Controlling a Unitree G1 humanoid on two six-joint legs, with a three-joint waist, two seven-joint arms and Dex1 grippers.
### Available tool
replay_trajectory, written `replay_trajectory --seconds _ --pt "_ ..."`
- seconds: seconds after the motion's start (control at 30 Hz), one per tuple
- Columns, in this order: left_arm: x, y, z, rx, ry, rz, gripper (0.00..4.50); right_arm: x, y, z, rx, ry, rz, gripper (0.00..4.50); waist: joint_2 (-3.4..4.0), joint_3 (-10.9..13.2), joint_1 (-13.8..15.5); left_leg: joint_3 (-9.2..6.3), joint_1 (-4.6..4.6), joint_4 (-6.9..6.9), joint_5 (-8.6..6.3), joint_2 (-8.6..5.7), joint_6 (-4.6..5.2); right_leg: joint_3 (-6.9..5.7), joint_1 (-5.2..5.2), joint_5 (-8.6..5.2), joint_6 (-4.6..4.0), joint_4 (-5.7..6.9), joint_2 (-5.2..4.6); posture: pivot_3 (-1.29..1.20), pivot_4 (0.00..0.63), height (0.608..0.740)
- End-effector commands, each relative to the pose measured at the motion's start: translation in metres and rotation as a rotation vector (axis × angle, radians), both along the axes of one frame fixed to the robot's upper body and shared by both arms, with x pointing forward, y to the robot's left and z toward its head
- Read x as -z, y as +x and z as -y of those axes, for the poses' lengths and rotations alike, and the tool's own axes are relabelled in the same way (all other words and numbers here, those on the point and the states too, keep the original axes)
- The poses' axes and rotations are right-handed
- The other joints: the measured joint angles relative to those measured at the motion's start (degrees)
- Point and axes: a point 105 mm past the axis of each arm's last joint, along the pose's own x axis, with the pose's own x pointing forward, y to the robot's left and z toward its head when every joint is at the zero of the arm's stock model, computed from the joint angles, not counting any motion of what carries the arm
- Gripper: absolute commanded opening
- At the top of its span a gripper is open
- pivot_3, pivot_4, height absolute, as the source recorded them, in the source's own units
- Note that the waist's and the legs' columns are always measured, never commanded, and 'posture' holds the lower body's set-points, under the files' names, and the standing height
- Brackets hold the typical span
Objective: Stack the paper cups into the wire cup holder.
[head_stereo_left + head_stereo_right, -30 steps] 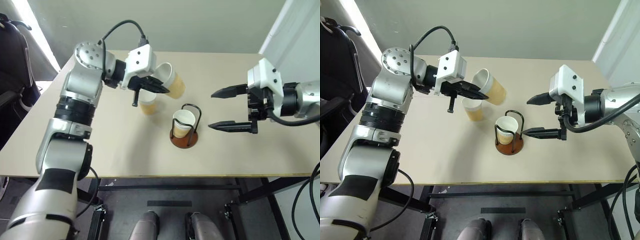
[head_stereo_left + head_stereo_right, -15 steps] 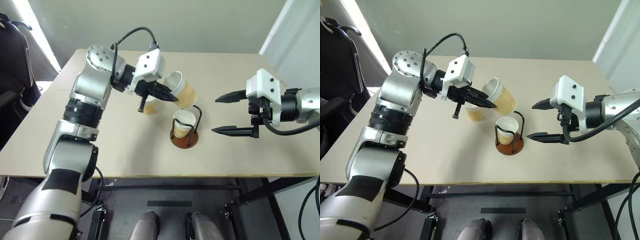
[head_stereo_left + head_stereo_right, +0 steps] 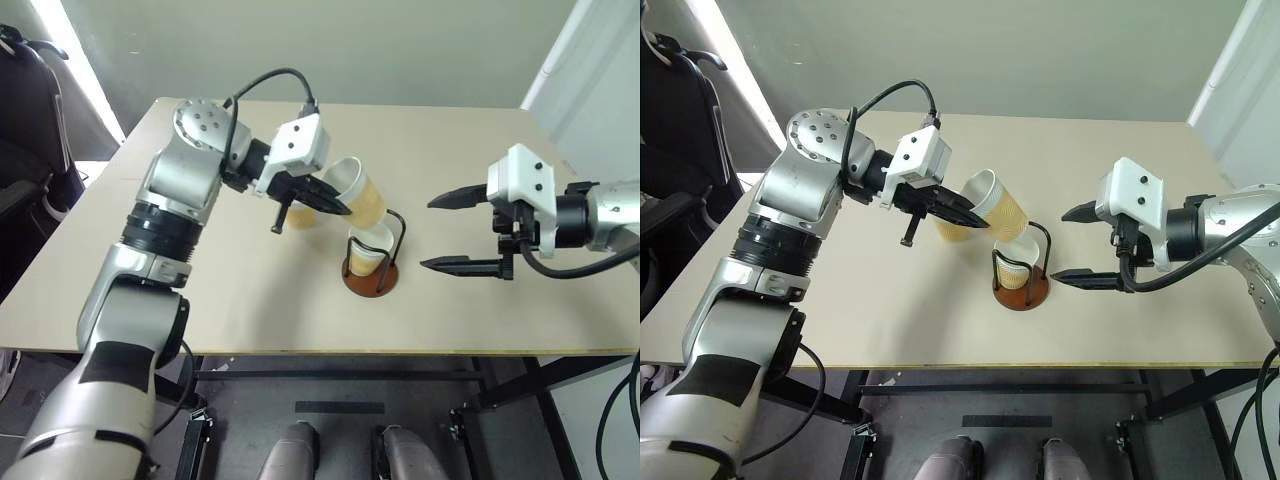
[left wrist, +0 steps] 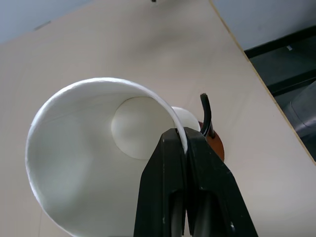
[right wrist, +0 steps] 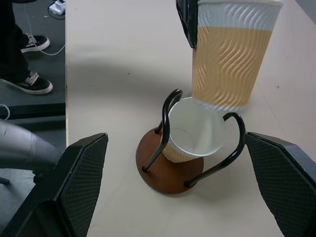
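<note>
Cups: my left gripper (image 3: pixel 338 206) pinches one paper cup (image 3: pixel 358 192) by its rim, tilted over wire cup holder (image 3: pixel 370 262) mid-desk (w/ another cup (image 5: pixel 190 133) inside). Third cup (image 3: pixel 952 228) behind. Right gripper (image 3: pixel 448 232) wide, empty.

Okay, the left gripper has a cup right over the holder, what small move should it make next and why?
Probably tip the held cup upright and ease it down. The left gripper is shut on its rim, the cup hangs tilted, and its bottom sits just over the mouth of the cup already in the wire cup holder. The third cup waits on the table; the right gripper is open beside the holder.
</note>
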Motion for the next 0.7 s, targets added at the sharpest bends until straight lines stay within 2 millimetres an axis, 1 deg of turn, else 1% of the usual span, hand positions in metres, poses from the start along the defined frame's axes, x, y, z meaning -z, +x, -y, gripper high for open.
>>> replay_trajectory --seconds 0.03,0.23,0.43,0.53,0.7 --pt "-0.003 -0.006 0.004 0.043 0.005 0.019 0.02 -0.008 -0.004 0.000 -0.005 0.008 0.041 4.50 0.00 0.00 0.00 0.00 0.00 0.00 0.00 0.00 0.00 0.00 0.00 0.00 0.00 0.00 0.00 0.00 0.150 0.740" --pt "0.007 -0.005 0.001 0.049 0.050 0.028 0.02 -0.006 -0.006 -0.001 -0.003 0.010 0.034 4.50 0.00 0.00 0.01 0.00 0.00 0.00 0.00 0.00 0.00 0.00 0.00 0.00 0.02 0.00 0.00 0.00 0.150 0.740" --pt "0.013 0.006 0.000 0.005 0.052 0.085 0.02 -0.006 -0.007 -0.002 -0.005 0.015 0.029 4.50 0.00 0.00 0.01 0.00 0.01 0.00 0.00 0.00 0.00 0.00 0.01 0.00 0.02 0.00 0.00 0.00 0.150 0.740" --pt "0.017 0.010 0.000 -0.006 0.043 0.095 0.63 -0.005 -0.007 -0.003 -0.010 0.015 0.028 4.50 0.00 0.00 0.02 0.00 0.01 0.00 0.00 0.00 0.00 0.00 0.02 0.00 0.03 0.00 0.00 0.00 0.150 0.740" --pt "0.016 0.020 0.003 -0.052 -0.004 0.129 2.39 -0.005 -0.006 -0.004 -0.013 0.012 0.030 4.50 0.00 0.00 0.08 0.00 0.00 0.01 0.00 0.00 0.01 0.00 0.03 0.00 0.04 -0.01 0.00 0.00 0.150 0.740"
